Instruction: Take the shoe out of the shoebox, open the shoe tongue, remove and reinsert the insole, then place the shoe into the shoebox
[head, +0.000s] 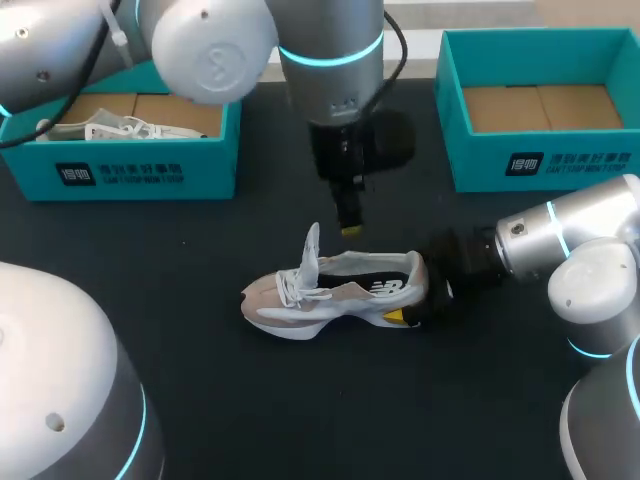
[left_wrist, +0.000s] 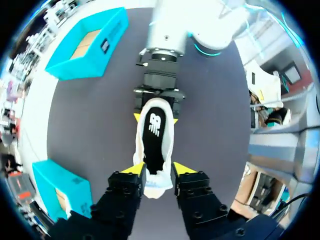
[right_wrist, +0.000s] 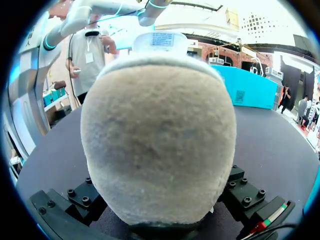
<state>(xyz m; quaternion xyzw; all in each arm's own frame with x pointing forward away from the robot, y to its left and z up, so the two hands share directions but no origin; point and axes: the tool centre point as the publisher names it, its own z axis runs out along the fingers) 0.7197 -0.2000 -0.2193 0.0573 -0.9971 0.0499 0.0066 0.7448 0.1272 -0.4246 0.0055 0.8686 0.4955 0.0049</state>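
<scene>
The right gripper (left_wrist: 156, 118) is clamped on the shoe's (head: 330, 295) heel. The left gripper (left_wrist: 157, 169) hangs above it, fingers apart. Its wrist view and the head view show the insole's (left_wrist: 156, 150) white logo (left_wrist: 155, 123).

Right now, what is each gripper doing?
Left gripper: open, hovering over the shoe.
Right gripper: shut on the shoe at its heel.
</scene>
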